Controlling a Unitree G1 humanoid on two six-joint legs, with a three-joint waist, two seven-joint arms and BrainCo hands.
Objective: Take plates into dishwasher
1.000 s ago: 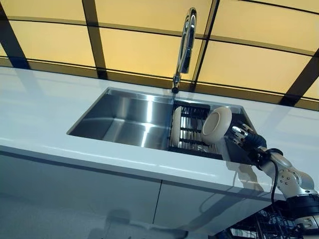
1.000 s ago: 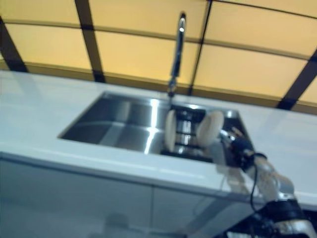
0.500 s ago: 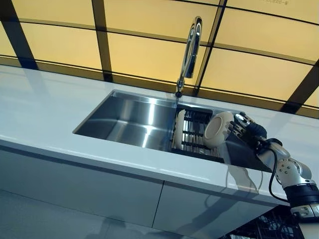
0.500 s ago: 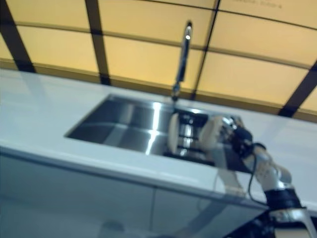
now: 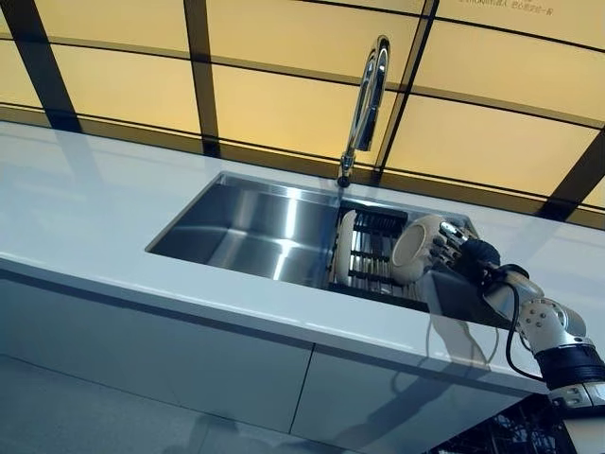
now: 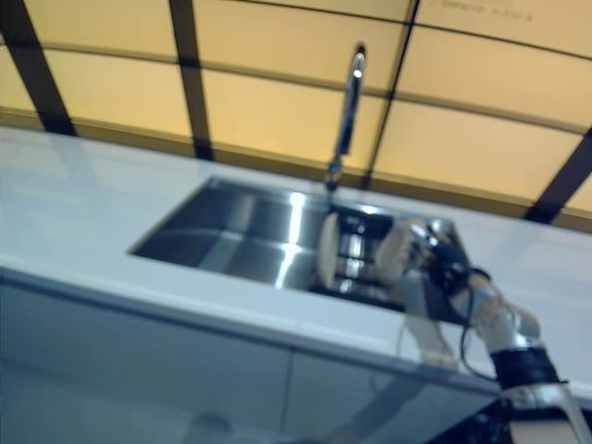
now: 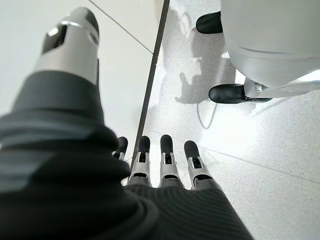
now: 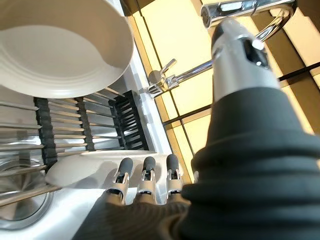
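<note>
a cream plate [image 5: 413, 248] is held on edge by the right hand [image 5: 452, 252] over the black drying rack [image 5: 371, 255] in the right part of the steel sink [image 5: 248, 225]. the hand's fingers [image 8: 146, 176] are straight against the plate's back while the thumb [image 8: 240, 60] stands apart, as the right wrist view shows. a second plate [image 5: 344, 246] stands upright in the rack at about 9 o'clock from the held one, a little apart from it. the tall chrome faucet [image 5: 367, 96] rises at 12 o'clock from the rack, behind the sink. the sink is set into a white counter [image 5: 85, 213]. the left hand [image 7: 165, 165] appears only in its own wrist view, hanging over the floor [image 7: 260, 145] with fingers straight and holding nothing.
</note>
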